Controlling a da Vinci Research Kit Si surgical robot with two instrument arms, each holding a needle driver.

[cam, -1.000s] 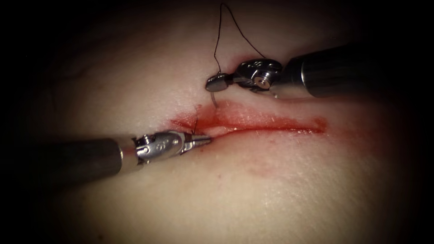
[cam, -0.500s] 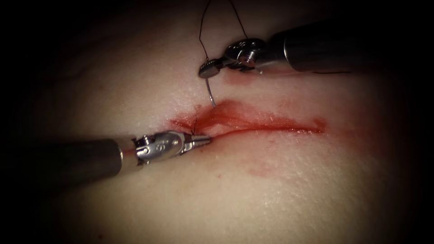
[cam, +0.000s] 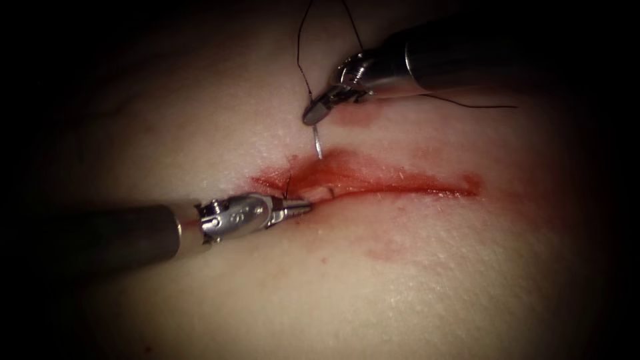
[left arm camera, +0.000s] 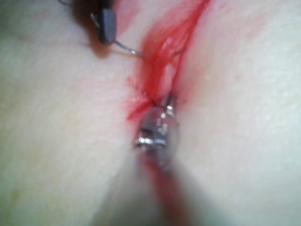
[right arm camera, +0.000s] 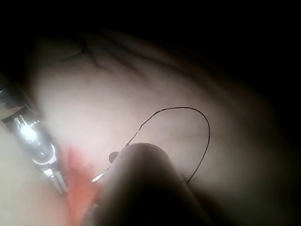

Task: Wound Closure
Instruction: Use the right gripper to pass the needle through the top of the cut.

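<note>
1. The right tool hangs above the far side of the cut, its jaws closed on the needle near the thread end of its curve. The rest of the steel runs down into the tissue at the upper edge of the red fluid; its point shows again inside the cut.

2. The left tool lies along the left end of the cut, its jaws drawn narrow at the wound's lip beside a short dark stitch; whether they pinch tissue cannot be told.

3. The thread loops upward from the needle's tail, and a second strand trails off to the right.

4. Judged from this, the needle is stiff, light and slick, best gripped on the body behind the tip. The thread is limp and fine and will snag. The tissue is soft, wet and easily torn.
</note>
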